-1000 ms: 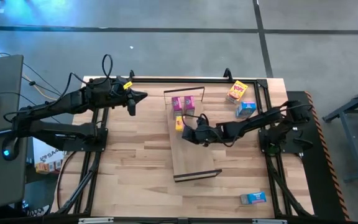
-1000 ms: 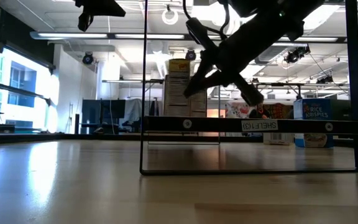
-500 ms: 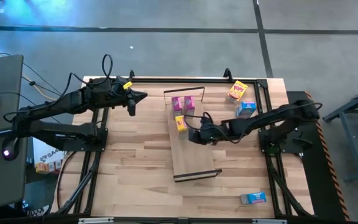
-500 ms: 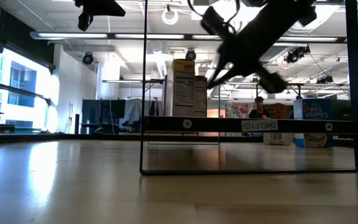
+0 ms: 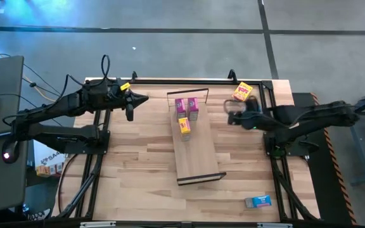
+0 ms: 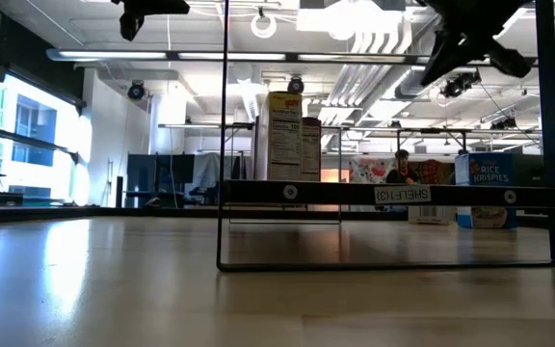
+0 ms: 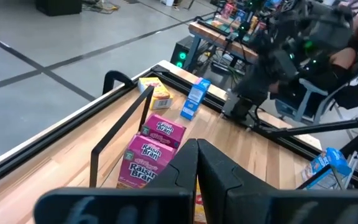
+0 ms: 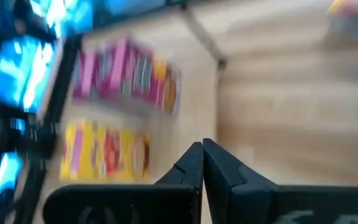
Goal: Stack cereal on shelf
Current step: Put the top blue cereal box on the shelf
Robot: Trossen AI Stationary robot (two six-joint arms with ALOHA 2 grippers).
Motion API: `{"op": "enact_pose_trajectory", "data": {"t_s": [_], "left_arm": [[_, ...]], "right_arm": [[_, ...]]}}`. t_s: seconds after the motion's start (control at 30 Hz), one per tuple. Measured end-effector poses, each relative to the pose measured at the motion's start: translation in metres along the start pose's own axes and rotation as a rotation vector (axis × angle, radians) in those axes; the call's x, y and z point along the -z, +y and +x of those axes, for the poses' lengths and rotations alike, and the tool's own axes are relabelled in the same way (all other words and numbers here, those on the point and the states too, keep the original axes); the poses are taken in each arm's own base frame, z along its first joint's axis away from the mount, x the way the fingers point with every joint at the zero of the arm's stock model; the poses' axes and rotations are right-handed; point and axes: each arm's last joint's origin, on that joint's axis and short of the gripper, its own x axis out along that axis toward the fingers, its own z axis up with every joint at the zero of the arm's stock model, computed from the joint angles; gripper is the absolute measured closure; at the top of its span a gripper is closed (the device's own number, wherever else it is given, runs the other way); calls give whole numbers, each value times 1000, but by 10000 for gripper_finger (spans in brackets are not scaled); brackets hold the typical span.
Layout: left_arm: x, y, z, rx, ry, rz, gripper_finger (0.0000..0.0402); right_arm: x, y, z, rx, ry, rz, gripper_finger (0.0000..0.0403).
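Note:
The shelf [image 5: 195,158] lies on the table's middle, its plank raised on black frames in the low view [image 6: 383,193]. Two pink cereal boxes [image 5: 187,104] stand at its far end, with a yellow one [image 5: 184,125] just nearer; they also show in the low view [image 6: 284,135]. Another yellow box [image 5: 242,92] and a blue box [image 7: 194,99] stand on the table at the far right. A second blue box [image 5: 258,201] lies at the near right. My right gripper [image 5: 232,116] is shut and empty, raised right of the shelf. My left gripper [image 5: 143,98] is shut and empty, raised at the far left.
A black frame runs along the table's edges [image 5: 189,81]. The shelf's near half [image 5: 198,166] is bare wood. The room behind shows in the low view, with a person far off [image 6: 400,166] and a large cereal box [image 6: 489,188] behind the shelf.
My right gripper has drawn away from the yellow box on the shelf, going up and toward the table's right and far edges, to above the blue box at the far right. The yellow box stays upright on the shelf by the pink boxes.

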Motion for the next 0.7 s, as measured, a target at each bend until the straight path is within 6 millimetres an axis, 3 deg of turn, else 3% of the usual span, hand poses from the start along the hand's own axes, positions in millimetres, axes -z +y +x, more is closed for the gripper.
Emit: {"op": "enact_pose_trajectory", "data": {"t_s": [0.1, 0.27, 0.43, 0.7], "left_arm": [[0, 0, 0, 3, 1, 0, 401], [-4, -2, 0, 17, -44, -9, 401], [-7, -2, 0, 27, -71, -22, 401], [-7, -2, 0, 27, -71, -91, 401]], "right_arm": [[-14, -8, -8, 8, -87, 2, 402], [-35, -15, -2, 73, -140, -70, 376], [-54, -26, 8, 149, -70, -197, 283], [-84, -57, 20, 227, 184, -494, 125]]}}
